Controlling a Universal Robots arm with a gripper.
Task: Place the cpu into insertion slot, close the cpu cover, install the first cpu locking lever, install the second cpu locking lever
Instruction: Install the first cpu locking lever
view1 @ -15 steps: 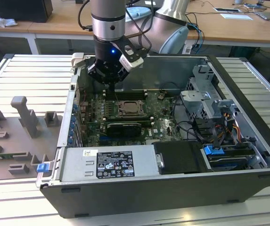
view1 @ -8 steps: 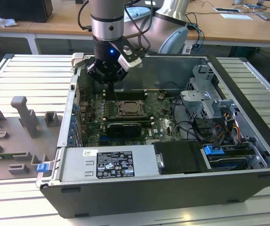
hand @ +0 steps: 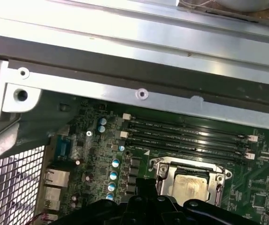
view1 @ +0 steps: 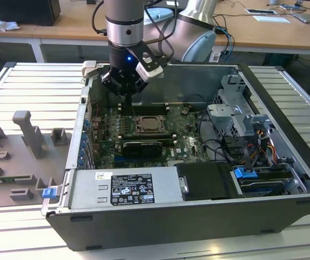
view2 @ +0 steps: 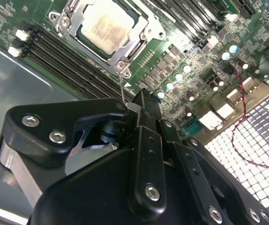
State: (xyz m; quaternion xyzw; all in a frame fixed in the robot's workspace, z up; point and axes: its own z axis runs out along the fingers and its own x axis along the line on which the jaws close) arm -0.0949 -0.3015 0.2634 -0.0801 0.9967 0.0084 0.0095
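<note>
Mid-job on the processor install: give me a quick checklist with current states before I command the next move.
1. The chip seated: ok, it lies flat inside the window of the cover in both wrist views.
2. The cover down: ok, its frame lies flat around the chip.
3. The lever latched: not ok, this thin wire stands up beside the cover's corner.
4. The gripper at the lever: ok, its tip sits right by the lever's upper end.
5. Grip on the lever: cannot tell.

The cpu [view2: 107,24] lies framed by the closed cpu cover [view2: 141,37]. From the cover's corner a thin locking lever [view2: 122,86] runs to the tip of the black end effector [view2: 141,105]. Black memory slots [view2: 73,58] lie just beside the cover.
</note>
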